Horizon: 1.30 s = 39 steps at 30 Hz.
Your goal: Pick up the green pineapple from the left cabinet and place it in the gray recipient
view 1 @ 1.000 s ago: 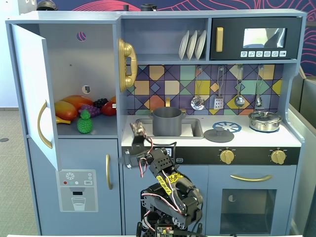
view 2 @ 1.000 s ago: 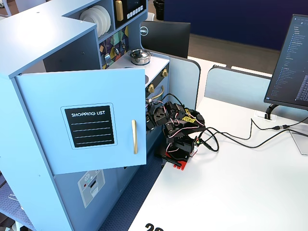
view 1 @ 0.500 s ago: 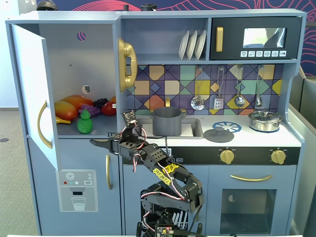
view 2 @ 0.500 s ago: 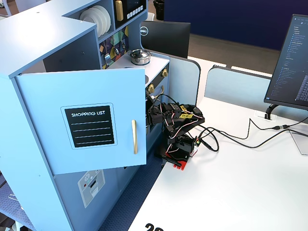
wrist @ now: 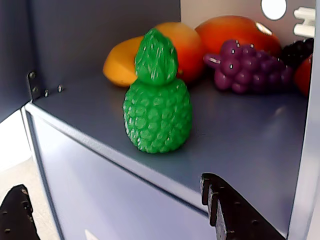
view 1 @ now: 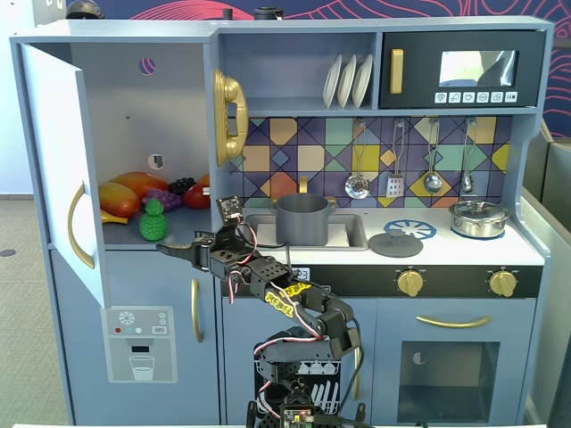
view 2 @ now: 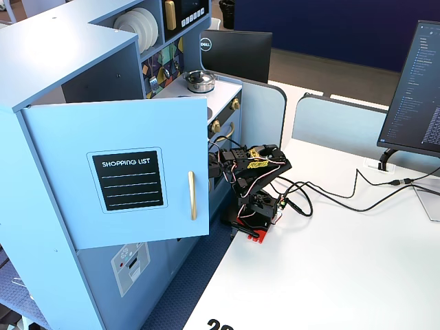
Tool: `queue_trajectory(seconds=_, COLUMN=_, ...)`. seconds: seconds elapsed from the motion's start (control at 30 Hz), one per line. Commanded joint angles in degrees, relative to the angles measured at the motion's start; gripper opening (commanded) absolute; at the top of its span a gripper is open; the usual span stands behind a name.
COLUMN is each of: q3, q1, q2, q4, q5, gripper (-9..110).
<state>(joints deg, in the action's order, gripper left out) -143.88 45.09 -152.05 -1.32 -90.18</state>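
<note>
The green pineapple (view 1: 153, 221) stands upright near the front edge of the shelf in the left cabinet (view 1: 125, 116), whose door (view 1: 52, 152) is swung open. In the wrist view the pineapple (wrist: 157, 105) is centred, on the shelf (wrist: 240, 135). My gripper (view 1: 183, 246) is open and empty, just in front of and slightly below the shelf edge, apart from the pineapple. Its black fingertips (wrist: 222, 200) show at the bottom corners of the wrist view, gripper (wrist: 112, 184). The gray recipient (view 1: 302, 218) sits in the sink to the right.
Behind the pineapple lie orange-yellow mangoes (wrist: 182, 47), a purple grape bunch (wrist: 247, 70) and dark berries. A shiny lidded pot (view 1: 478, 217) stands on the counter at right, a black microwave (view 1: 464, 67) above. In the side fixed view the open door (view 2: 124, 179) hides the shelf.
</note>
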Motion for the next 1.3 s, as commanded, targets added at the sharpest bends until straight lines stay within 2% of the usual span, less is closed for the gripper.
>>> queue_trajectory(seconds=0.0, q3=4.75, q1=-0.35, q2=2.9, q4=-4.39, q5=-0.88, gripper=40)
queue_trajectory(seconds=1.27, q3=23.2, q1=0.18, q2=33.93, q4=-20.74, q5=1.23, gripper=40)
